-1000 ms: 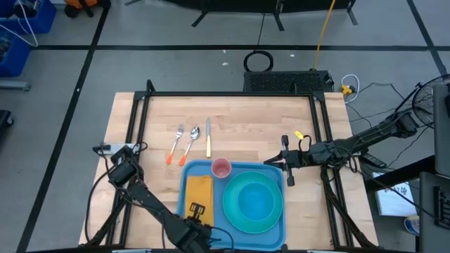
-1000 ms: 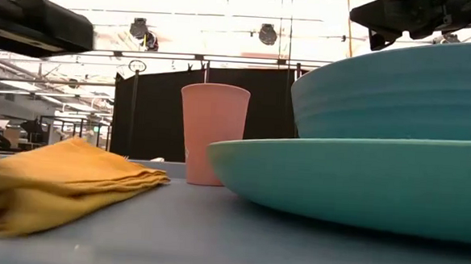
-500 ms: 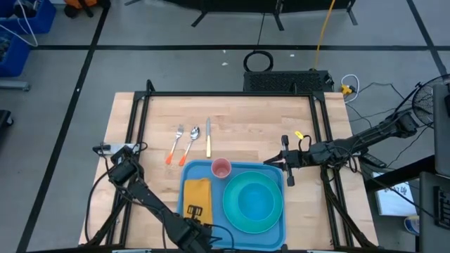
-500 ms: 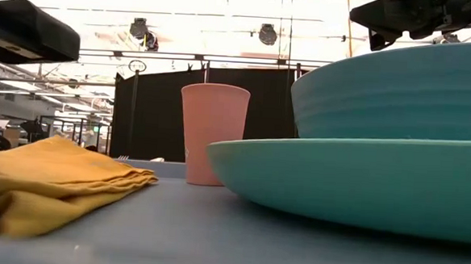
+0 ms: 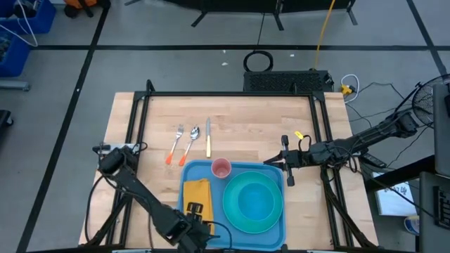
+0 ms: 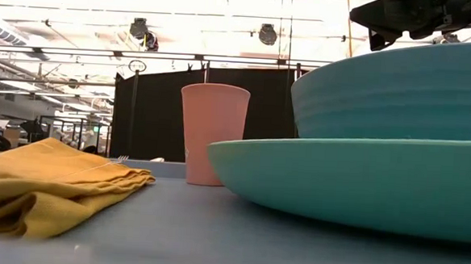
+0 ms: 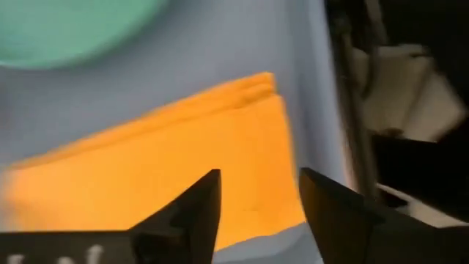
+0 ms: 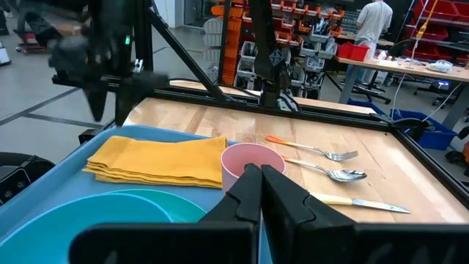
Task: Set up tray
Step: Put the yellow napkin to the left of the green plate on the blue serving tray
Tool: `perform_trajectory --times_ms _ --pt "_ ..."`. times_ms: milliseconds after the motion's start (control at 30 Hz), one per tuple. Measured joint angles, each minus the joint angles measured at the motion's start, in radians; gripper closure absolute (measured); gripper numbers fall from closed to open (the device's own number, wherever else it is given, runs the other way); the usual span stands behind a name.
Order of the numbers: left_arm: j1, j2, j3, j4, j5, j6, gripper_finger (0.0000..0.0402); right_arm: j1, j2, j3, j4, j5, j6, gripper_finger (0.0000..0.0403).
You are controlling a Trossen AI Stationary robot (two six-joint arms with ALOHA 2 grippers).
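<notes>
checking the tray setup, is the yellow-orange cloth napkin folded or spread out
Folded. The yellow-orange cloth napkin lies as a neat rectangle on the blue plastic tray, and stacked layers show along its edge in the low and right wrist views.

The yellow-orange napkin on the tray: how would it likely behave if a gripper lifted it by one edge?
The napkin is probably floppy: it lies in soft folded layers with rumpled edges, so it would likely drape and unfold. It looks light, being thin cloth. Pushed across the smooth tray, it would probably bunch rather than slide whole. The left gripper stands open over it.
</notes>
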Motion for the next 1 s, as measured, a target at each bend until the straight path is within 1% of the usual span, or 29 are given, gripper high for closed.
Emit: perform_trajectory --times_ms 67,133,167,200,233,267,300,367,467,500,567,633,733,900,1000 --pt "-0.028 -0.031 0.000 -0.027 -0.149 0.028 0.0246 0.000 0.000 0.000 -0.001 0.000 0.000 0.0403" --pt "-0.069 -0.073 -0.012 -0.021 -0.362 0.068 0.0287 0.000 0.000 0.000 -0.003 0.000 -0.001 0.0403" --pt "-0.086 -0.101 -0.026 0.001 -0.443 0.087 0.0309 0.000 0.000 0.000 -0.004 0.000 0.000 0.0403" --pt "-0.094 -0.133 -0.047 0.032 -0.490 0.101 0.0332 0.000 0.000 0.000 -0.006 0.000 0.000 0.0403" --pt "-0.100 -0.170 -0.077 0.073 -0.510 0.105 0.0355 0.000 0.000 0.000 -0.008 0.000 0.000 0.0403" --pt "-0.102 -0.208 -0.116 0.118 -0.517 0.093 0.0376 0.000 0.000 0.000 -0.009 0.000 0.000 0.0403" --pt "-0.101 -0.245 -0.162 0.165 -0.518 0.059 0.0388 0.000 0.000 0.000 -0.008 0.000 0.000 0.0403" --pt "-0.088 -0.308 -0.259 0.231 -0.518 -0.057 0.0392 0.000 0.000 0.000 -0.008 0.000 0.000 0.0403" --pt "-0.062 -0.364 -0.396 0.253 -0.516 -0.328 0.0392 0.000 0.001 0.000 -0.008 0.000 0.010 0.0403" --pt "-0.052 -0.373 -0.436 0.253 -0.496 -0.417 0.0396 0.000 0.001 0.000 -0.008 0.000 0.021 0.0403" --pt "-0.034 -0.372 -0.499 0.264 -0.412 -0.534 0.0398 0.000 0.001 0.000 -0.009 0.000 0.036 0.0403" --pt "-0.030 -0.353 -0.548 0.286 -0.334 -0.588 0.0397 0.000 0.001 0.000 -0.010 0.000 0.046 0.0403" --pt "-0.025 -0.314 -0.571 0.277 -0.260 -0.638 0.0399 0.000 0.001 0.000 -0.024 0.000 0.054 0.0403" --pt "-0.014 -0.292 -0.569 0.170 -0.242 -0.711 0.0399 0.001 0.001 0.000 -0.034 0.000 0.054 0.0403" --pt "0.011 -0.291 -0.574 0.144 -0.221 -0.712 0.0400 0.001 0.001 0.000 -0.034 0.001 0.054 0.0403"
